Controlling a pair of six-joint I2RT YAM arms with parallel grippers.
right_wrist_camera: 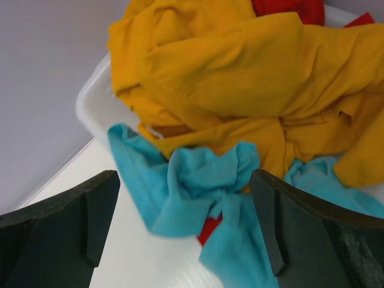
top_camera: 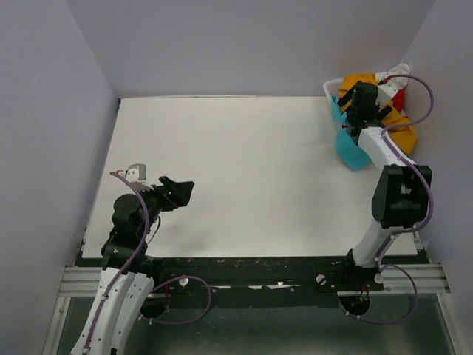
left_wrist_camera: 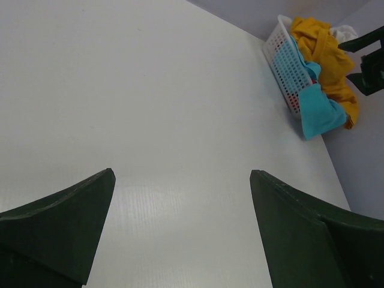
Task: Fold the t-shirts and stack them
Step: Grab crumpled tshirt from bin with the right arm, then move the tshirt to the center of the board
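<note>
A flat white bench (top_camera: 244,177) fills the middle of the top view, closed in on three sides by plain, pale lavender-grey walls: a left wall (top_camera: 44,148), a back wall (top_camera: 244,44) and a right wall (top_camera: 451,163), all meeting the bench edges directly. Along the near edge runs a scuffed black strip (top_camera: 259,262) with a ribbed silver metal rail (top_camera: 74,281) beside it, and below that lies a dull grey-green surface (top_camera: 281,336). The light is soft and even, casting only faint shadows on the bench.
</note>
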